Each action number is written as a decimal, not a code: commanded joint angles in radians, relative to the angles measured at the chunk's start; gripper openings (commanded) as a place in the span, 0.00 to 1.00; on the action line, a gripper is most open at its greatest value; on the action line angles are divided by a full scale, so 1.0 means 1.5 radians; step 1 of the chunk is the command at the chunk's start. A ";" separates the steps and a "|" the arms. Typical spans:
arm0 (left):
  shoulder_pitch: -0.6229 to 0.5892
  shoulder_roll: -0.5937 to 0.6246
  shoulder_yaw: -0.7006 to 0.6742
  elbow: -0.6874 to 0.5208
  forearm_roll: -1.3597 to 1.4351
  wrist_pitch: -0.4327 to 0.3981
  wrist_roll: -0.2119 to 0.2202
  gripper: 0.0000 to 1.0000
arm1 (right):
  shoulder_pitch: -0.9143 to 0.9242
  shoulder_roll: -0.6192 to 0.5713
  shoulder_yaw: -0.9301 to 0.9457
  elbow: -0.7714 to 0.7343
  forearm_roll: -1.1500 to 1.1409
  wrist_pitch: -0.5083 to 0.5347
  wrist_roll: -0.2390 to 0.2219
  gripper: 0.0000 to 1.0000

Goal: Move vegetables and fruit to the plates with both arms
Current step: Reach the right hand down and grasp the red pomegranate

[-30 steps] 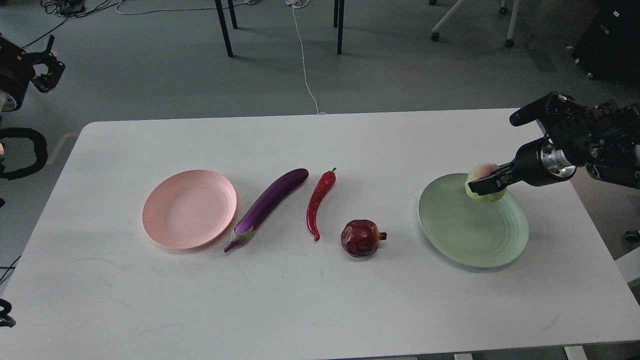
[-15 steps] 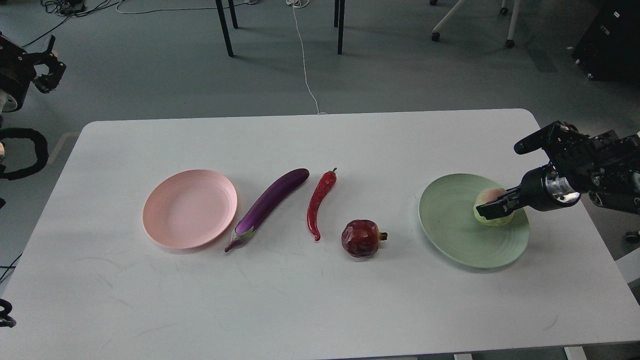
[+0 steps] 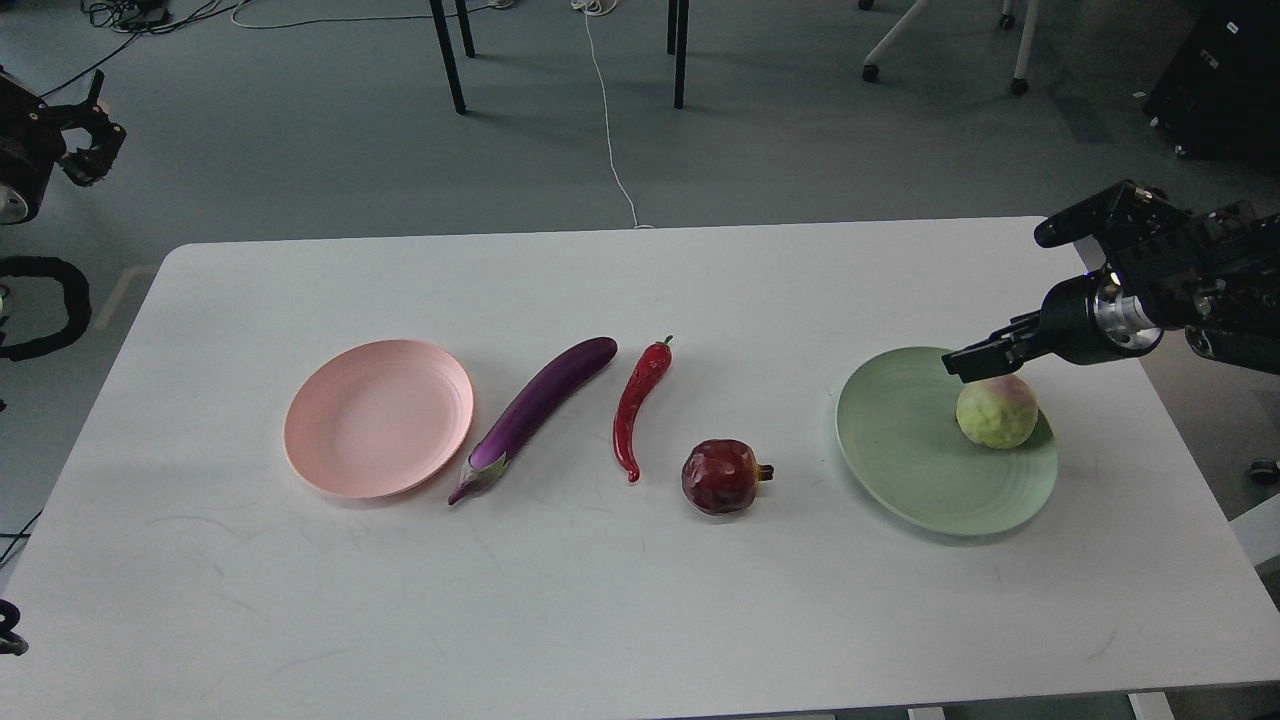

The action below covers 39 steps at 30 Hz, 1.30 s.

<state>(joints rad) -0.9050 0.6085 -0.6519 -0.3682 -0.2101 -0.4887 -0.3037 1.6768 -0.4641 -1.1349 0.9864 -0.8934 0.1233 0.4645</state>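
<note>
Just below the right tool (image 3: 968,360), its opening unclear: yellow-green fruit (image 3: 996,412) on mint plate (image 3: 900,470).

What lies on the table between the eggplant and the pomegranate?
In the head view, only the red chili pepper lies between the eggplant and the pomegranate, touching neither.

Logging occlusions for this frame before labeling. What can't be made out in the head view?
- Right gripper: seen side-on and dark above the yellow-green fruit on the green plate; its fingers cannot be told apart, so open or shut is unclear.
- Left gripper: small and dark at the left edge; the arm is cut off there.
- Right arm: cut off by the right edge.
- Undersides of eggplant, chili, pomegranate: hidden.
</note>
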 commanded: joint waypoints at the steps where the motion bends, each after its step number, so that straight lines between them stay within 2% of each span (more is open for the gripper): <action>1: 0.000 -0.002 0.000 0.000 0.000 0.000 0.000 1.00 | 0.052 0.011 0.045 0.058 -0.001 0.009 -0.001 0.98; 7: 0.000 0.000 0.000 0.000 0.000 0.000 0.000 1.00 | 0.110 0.083 0.066 0.165 0.004 0.002 -0.001 0.98; 15: 0.003 0.008 0.000 0.000 0.000 0.000 0.000 1.00 | 0.110 0.226 0.057 0.166 0.046 -0.006 0.000 0.98; 20: 0.006 0.011 0.001 0.000 -0.002 0.000 -0.001 1.00 | 0.106 0.302 0.018 0.163 0.094 -0.049 0.006 0.97; 39: 0.013 0.019 0.000 0.000 -0.003 0.000 0.000 1.00 | 0.052 0.309 -0.029 0.137 0.093 -0.066 0.016 0.96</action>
<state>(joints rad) -0.8846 0.6369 -0.6504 -0.3681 -0.2148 -0.4887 -0.3042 1.7660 0.0001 -1.1672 1.2006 -0.7535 0.0258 0.4858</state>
